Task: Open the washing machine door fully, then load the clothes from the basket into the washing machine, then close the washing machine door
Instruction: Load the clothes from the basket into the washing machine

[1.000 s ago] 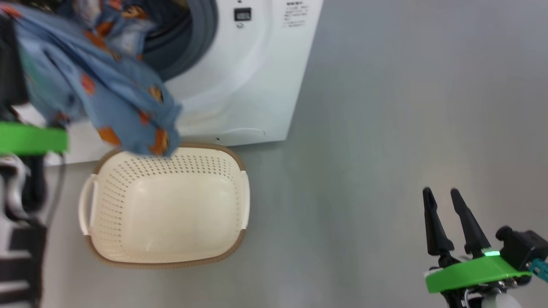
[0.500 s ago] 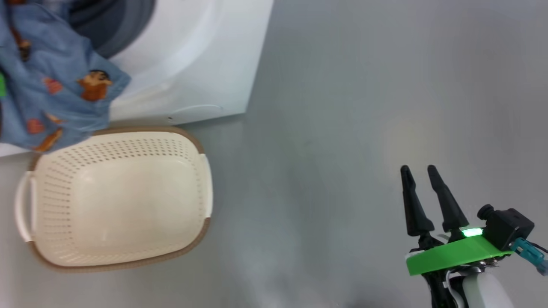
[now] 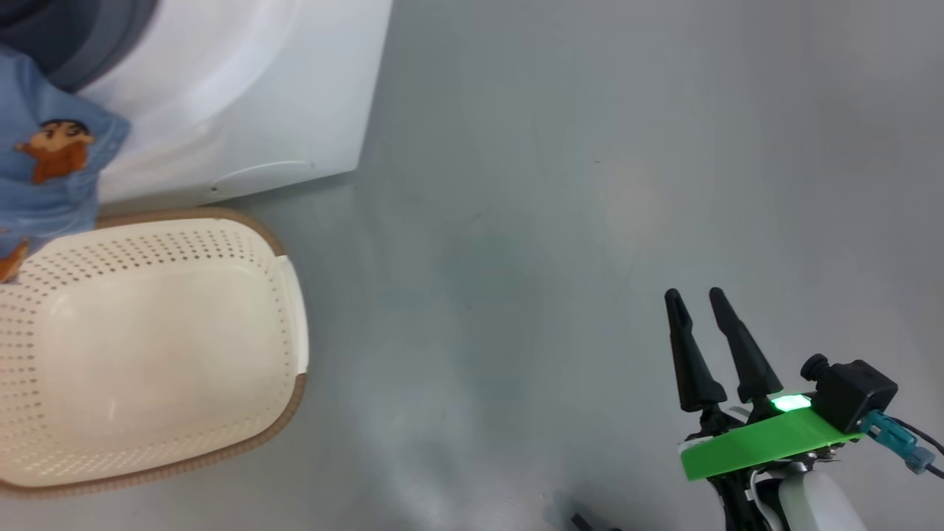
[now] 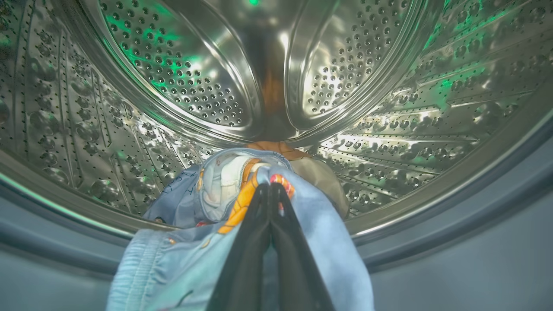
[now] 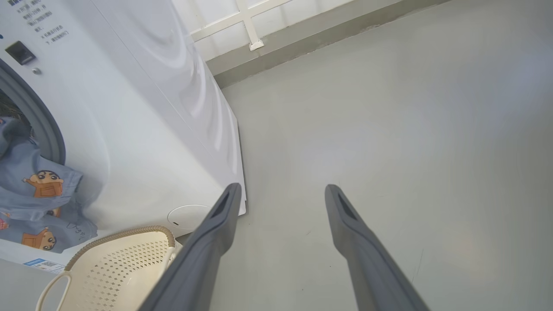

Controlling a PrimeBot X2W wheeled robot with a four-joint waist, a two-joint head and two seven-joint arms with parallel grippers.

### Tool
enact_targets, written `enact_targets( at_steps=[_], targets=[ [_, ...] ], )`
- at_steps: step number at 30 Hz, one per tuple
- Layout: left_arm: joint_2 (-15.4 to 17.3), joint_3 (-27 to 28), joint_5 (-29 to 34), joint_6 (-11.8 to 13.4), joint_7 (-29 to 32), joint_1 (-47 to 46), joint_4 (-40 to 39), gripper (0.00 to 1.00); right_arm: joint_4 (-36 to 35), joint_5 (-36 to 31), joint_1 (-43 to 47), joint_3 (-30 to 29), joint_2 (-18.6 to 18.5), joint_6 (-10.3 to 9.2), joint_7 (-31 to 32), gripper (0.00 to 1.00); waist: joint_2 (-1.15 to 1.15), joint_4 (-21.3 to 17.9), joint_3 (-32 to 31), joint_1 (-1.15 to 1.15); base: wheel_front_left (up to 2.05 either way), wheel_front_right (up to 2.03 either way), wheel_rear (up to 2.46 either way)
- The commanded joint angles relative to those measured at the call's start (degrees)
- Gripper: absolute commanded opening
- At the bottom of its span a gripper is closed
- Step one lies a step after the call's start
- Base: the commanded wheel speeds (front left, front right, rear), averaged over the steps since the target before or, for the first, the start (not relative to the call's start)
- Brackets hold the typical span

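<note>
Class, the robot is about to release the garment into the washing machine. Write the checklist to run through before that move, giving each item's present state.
1. Left tool shut on the clothes: ok.
2. Left tool pointing into the drum: ok.
3. All of the clothes inside the drum: not ok; a blue part hangs out over the washing machine front.
4. Basket empty: ok for the part in view.
5. Right tool open, holding nothing, above the floor: ok.
6. Washing machine door fully open: cannot tell.
</note>
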Motion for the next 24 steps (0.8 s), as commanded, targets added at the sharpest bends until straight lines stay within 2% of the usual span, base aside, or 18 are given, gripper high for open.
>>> enact_targets(
  at_steps=[1, 4, 7, 12, 18, 24],
  targets=[
    [3.32, 0.52, 0.52, 0.09, -0.29, -2.27, 0.63, 0.00, -1.19, 0.91, -0.44, 1.86, -0.54, 0.09, -0.27, 1.00, 0.00, -0.93, 0.53, 0.00, 0.00, 0.00, 0.00],
    [3.52, 0.40, 0.69, 0.27, -0.29, -5.25, 3.55, 0.00, -1.24, 1.29, -0.37, 2.53, -0.54, 0.09, -0.27, 1.00, 0.00, -1.69, 0.71, 0.00, 0.00, 0.00, 0.00],
    [4.22, 0.88, 1.26, 0.46, -0.30, -8.09, 2.22, 0.00, -1.33, 1.62, -0.42, 2.88, -0.54, 0.09, -0.27, 1.00, 0.00, -2.35, 1.11, 0.00, 0.00, 0.00, 0.00],
    [4.99, 3.25, 3.64, 1.21, -0.30, -9.31, -6.77, 0.00, -1.63, 1.95, -0.67, 3.04, -0.54, 0.09, -0.27, 1.00, 0.00, -2.81, 1.96, 0.00, 0.00, 0.00, 0.00],
    [4.46, 8.24, 6.91, 1.91, -0.30, -6.15, -16.30, 0.00, -1.90, 2.32, -1.29, 3.24, -0.54, 0.09, -0.27, 1.00, 0.00, -2.91, 2.76, 0.00, 0.00, 0.00, 0.00],
    [3.29, 9.03, 8.72, 1.18, -0.30, -3.33, -11.08, 0.00, -2.10, 2.57, -1.35, 3.56, -0.53, 0.09, -0.27, 1.00, 0.00, -2.57, 2.84, 0.00, 0.00, 0.00, 0.00]
  ],
)
